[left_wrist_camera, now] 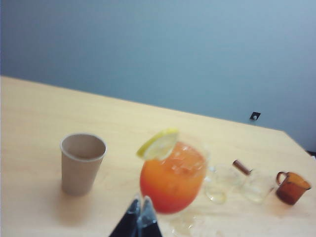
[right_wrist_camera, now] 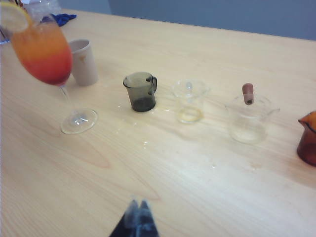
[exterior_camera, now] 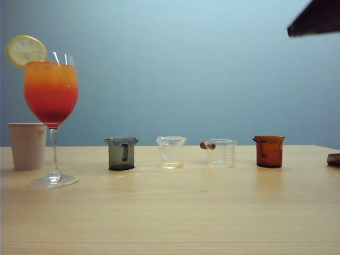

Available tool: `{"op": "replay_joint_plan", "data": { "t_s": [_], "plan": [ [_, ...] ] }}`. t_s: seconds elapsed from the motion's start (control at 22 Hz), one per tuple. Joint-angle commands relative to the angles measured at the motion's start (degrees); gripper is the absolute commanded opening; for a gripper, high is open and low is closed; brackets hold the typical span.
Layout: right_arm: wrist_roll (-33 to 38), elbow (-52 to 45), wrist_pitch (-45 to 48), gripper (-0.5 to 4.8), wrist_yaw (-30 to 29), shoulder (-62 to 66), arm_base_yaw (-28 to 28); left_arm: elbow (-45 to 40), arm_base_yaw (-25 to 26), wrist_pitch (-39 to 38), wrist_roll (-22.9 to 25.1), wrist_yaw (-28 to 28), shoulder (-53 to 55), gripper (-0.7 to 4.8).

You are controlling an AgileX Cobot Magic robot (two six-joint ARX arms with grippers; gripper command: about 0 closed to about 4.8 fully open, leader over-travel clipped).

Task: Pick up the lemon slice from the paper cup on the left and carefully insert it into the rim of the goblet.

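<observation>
The lemon slice (exterior_camera: 26,50) sits wedged on the rim of the goblet (exterior_camera: 51,95), tilted up and outward on the side away from the row of beakers. The goblet stands upright on the counter (exterior_camera: 175,212), its bowl filled with a drink that runs from orange at the top to red at the bottom. The paper cup (exterior_camera: 27,145) stands just beside the goblet's stem, a little behind its foot.

The left pincer (left_wrist_camera: 139,207) is clenched, its two tips pressed together with nothing between them. It hangs above the counter, clear of everything; the goblet's bowl (left_wrist_camera: 173,180) lies just ahead of its tips and slightly to one side, with the lemon slice (left_wrist_camera: 158,144) on the near edge of the rim, and the paper cup (left_wrist_camera: 82,163) stands further off to the other side, its inside looking bare.

The right pincer (right_wrist_camera: 138,210) also has its tips together and holds nothing. It hovers over bare counter, well apart from the glassware. Ahead of it stands a row: a dark grey beaker (right_wrist_camera: 141,92), a clear beaker (right_wrist_camera: 189,100) with a trace of yellowish liquid, a larger clear beaker (right_wrist_camera: 248,118) with a brown-tipped handle, and an amber beaker (right_wrist_camera: 308,139) at the far end. The goblet (right_wrist_camera: 45,54) and paper cup (right_wrist_camera: 83,61) are beyond the grey beaker.
</observation>
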Motion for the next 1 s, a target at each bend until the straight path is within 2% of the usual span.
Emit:
{"op": "replay_joint_plan", "data": {
  "t_s": [0.05, 0.18, 0.27, 0.41, 0.55, 0.68, 0.86, 1.0],
  "plan": [
    [0.2, -6.9, 1.4, -0.01, 0.1, -6.6, -0.2, -7.7, 0.1, 5.9, -0.3, -0.9, -0.1, -0.05],
    [0.3, -13.4, 1.9, -0.01, 1.1, -15.0, -0.3, -15.3, 0.1, 12.9, -0.1, -3.4, -0.1, -0.05],
    [0.3, -15.3, 1.9, -0.01, 2.2, -18.2, -0.3, -17.8, 0.1, 15.1, 0.0, -4.0, -0.1, -0.05],
    [0.3, -17.7, 1.7, -0.01, 2.9, -22.2, -0.3, -20.6, 0.1, 15.7, 2.5, -5.2, -0.1, -0.05],
    [0.8, -19.9, 1.9, -0.01, 2.9, -25.2, -0.3, -22.5, 0.1, 15.7, 2.8, -6.3, -0.1, -0.05],
    [1.3, -20.6, -0.4, -0.01, 2.9, -25.1, -0.3, -24.4, 0.0, 17.4, 2.9, -6.5, -0.1, -0.05],
    [1.4, -20.6, -2.6, -0.01, 2.9, -25.1, -0.3, -24.6, 0.1, 15.8, 7.4, -7.6, -0.1, -0.05],
    [1.3, -20.6, -2.6, 0.0, 2.9, -25.1, -0.3, -24.6, 0.1, 14.9, 7.1, -7.5, -0.1, -0.04]
  ]
}}
